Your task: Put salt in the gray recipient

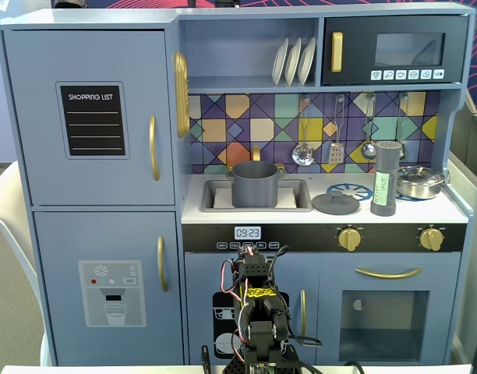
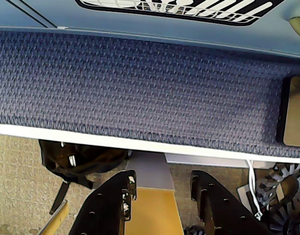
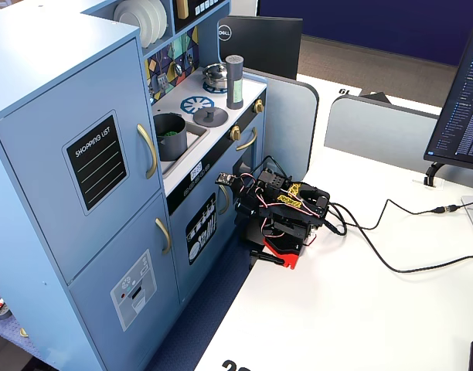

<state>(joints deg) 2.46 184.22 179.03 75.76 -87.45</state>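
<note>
I see the salt (image 1: 386,178) upright on the toy kitchen counter (image 1: 457,209), right of the gray recipient (image 1: 255,185) in the sink (image 1: 301,199). My gripper (image 2: 162,188) hangs folded well below them, fingers parted, holding nothing.

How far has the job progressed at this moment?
Nothing looks done yet. The salt shaker stands upright on the toy kitchen counter, beside the flat gray lid. The gray pot sits in the sink. The gripper hangs low in front of the kitchen, jaws apart and holding nothing. Reaching, grasping and carrying the shaker to the pot all remain.
</note>
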